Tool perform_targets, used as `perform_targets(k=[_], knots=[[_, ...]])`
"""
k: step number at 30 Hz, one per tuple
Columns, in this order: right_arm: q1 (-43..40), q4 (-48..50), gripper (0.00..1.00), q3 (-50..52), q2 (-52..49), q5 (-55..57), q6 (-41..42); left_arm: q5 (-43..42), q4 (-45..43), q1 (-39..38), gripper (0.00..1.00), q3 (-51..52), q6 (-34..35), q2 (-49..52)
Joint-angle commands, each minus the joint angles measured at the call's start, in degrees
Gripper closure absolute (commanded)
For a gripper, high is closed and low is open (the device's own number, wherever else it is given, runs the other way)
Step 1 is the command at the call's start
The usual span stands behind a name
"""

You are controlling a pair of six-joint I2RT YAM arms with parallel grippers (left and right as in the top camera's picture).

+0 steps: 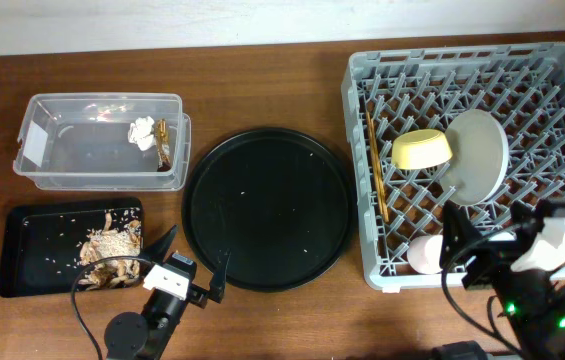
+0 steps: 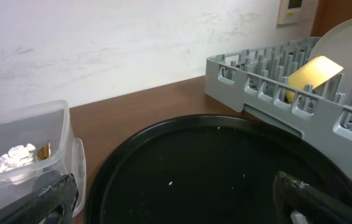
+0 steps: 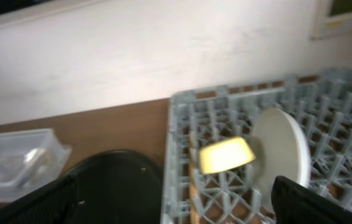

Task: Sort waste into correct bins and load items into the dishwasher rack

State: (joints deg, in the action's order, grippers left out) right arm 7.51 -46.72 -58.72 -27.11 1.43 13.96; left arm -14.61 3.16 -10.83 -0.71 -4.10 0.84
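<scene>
The dishwasher rack (image 1: pixel 562 70) stands at the right and holds the yellow bowl (image 1: pixel 422 149), the grey plate (image 1: pixel 482 155) on edge, the chopsticks (image 1: pixel 375 165) and the pink cup (image 1: pixel 424 255). The blue cup is hidden. The clear tub (image 1: pixel 72 165) holds the white tissue (image 1: pixel 142 131) and the wrapper strip (image 1: pixel 162 143). The black rectangular tray (image 1: pixel 32 250) holds the food scraps (image 1: pixel 110 250). My left gripper (image 1: pixel 192 258) is open and empty at the round tray's front-left edge. My right gripper (image 1: pixel 497 235) is open and empty over the rack's front edge.
A large round black tray (image 1: pixel 267 205) lies between the bins and the rack, with a few crumbs on it. It fills the left wrist view (image 2: pixel 225 168), where the tub (image 2: pixel 26 134) is at the left and the rack (image 2: pixel 275 87) at the right. A wall stands behind.
</scene>
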Motion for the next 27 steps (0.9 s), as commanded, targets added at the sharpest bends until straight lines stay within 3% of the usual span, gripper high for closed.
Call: perform_targets(k=[1,5,12,19,27], knots=[[-5.6,7.8,0.02,16.9,12.1,-6.2,-0.2,-0.7,0.2,0.1,0.01,0.2,-0.7,-0.3],[-5.7,20.7,0.01,36.2,25.6,-10.0,-0.2,-0.7,0.2,0.1,0.01,0.2,-0.7,-0.3],[-5.6,50.6,0.01,58.7,26.9,-13.1,0.0,-0.6,0.2,0.1,0.01,0.2,-0.7,-0.3],[-5.7,43.1,0.01,58.4,26.9,-13.0,0.0,-0.7,0.2,0.1,0.01,0.2,-0.7,-0.3],[-5.7,43.3,0.01,58.4,26.6,-13.0,0.0,-0.7,0.2,0.1,0.01,0.2,-0.7,-0.3]])
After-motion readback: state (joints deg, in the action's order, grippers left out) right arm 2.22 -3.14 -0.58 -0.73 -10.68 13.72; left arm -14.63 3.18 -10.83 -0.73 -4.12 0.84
